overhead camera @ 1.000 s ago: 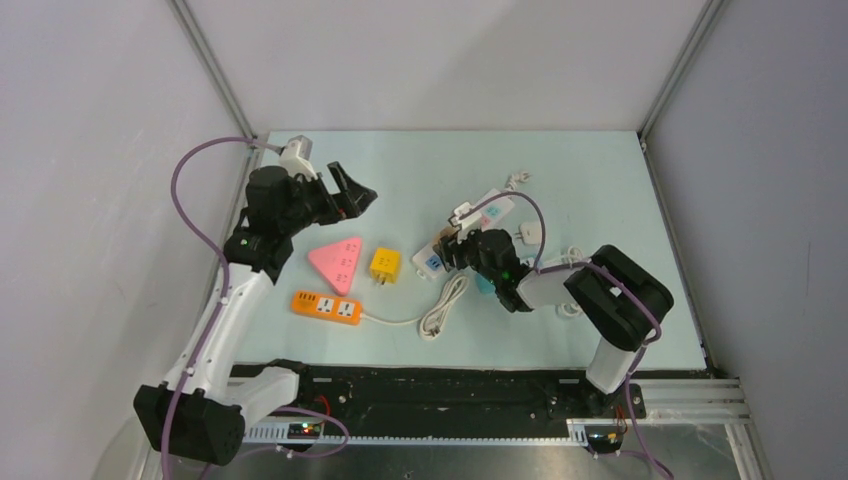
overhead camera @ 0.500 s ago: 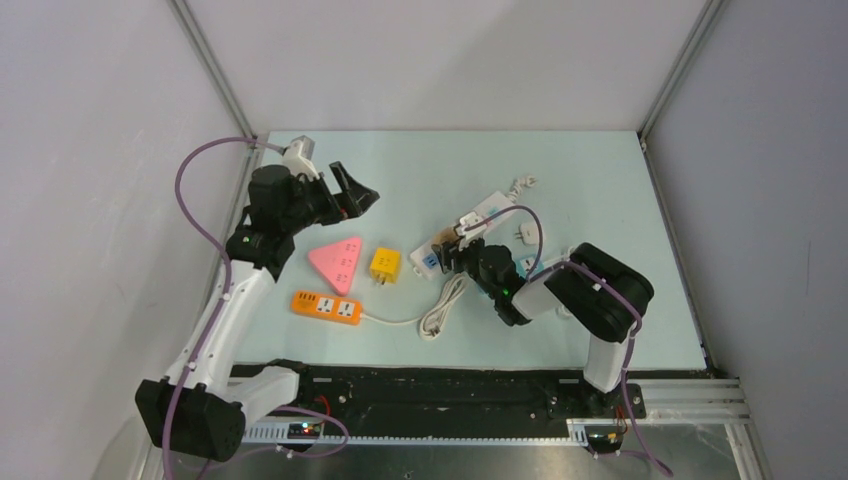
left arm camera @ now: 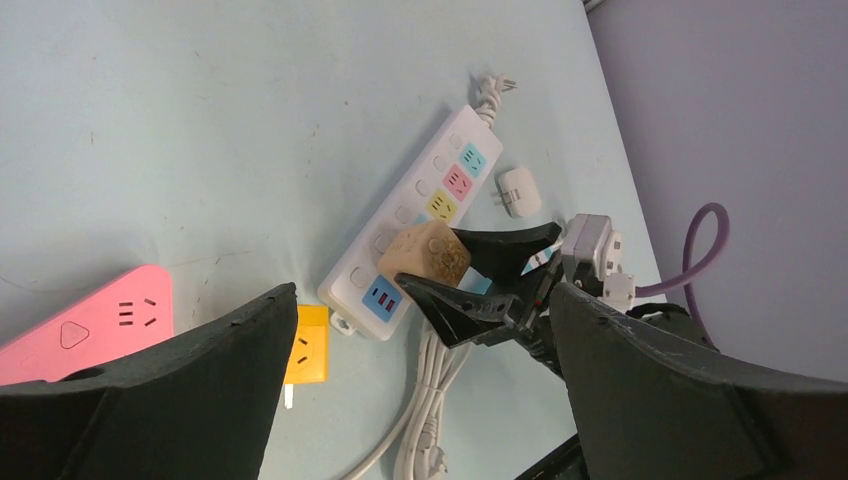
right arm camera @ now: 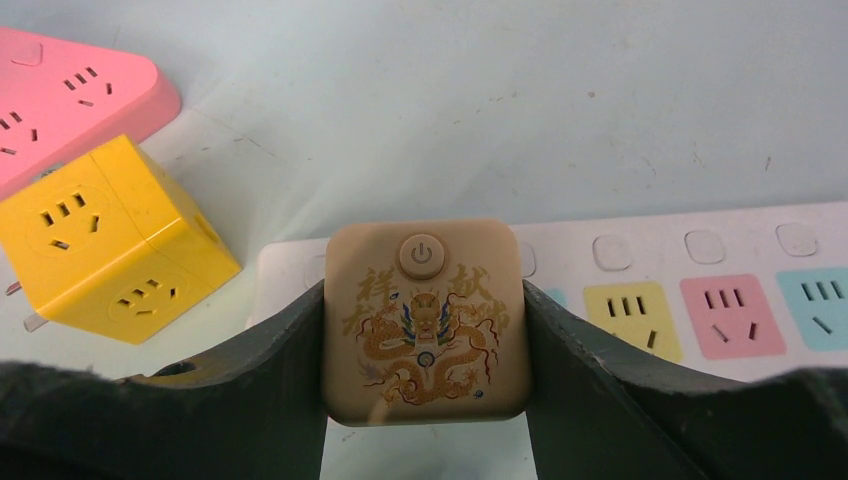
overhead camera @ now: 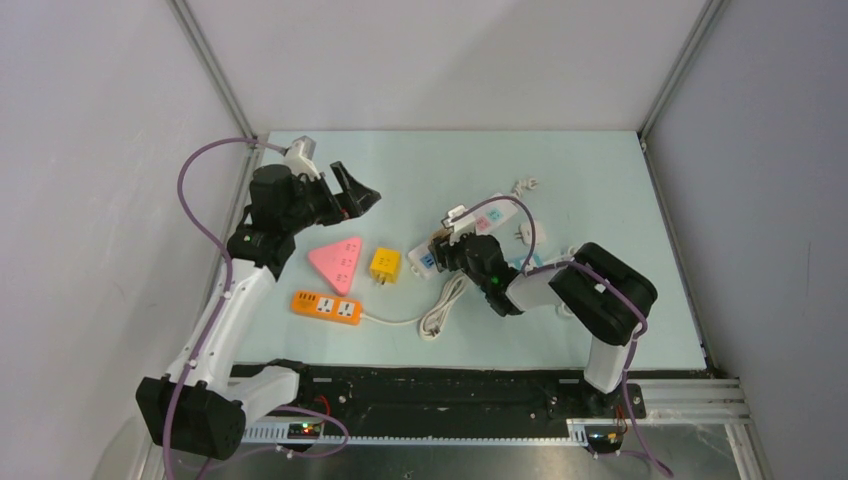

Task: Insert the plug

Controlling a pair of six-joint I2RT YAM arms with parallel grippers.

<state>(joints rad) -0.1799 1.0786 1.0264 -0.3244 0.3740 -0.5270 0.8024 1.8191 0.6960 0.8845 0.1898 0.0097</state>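
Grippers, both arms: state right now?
Left gripper: open, holding nothing.
Right gripper: shut on the beige square plug with a gold dragon print, over the white power strip.

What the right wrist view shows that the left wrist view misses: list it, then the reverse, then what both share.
Only the right wrist: the dragon print and power button on the face of the beige plug. Only the left wrist: the small white adapter, the coiled white cable and the full length of the white power strip. Both: the right gripper shut on the beige plug over one end of the strip, with the yellow cube socket and pink triangular socket nearby.
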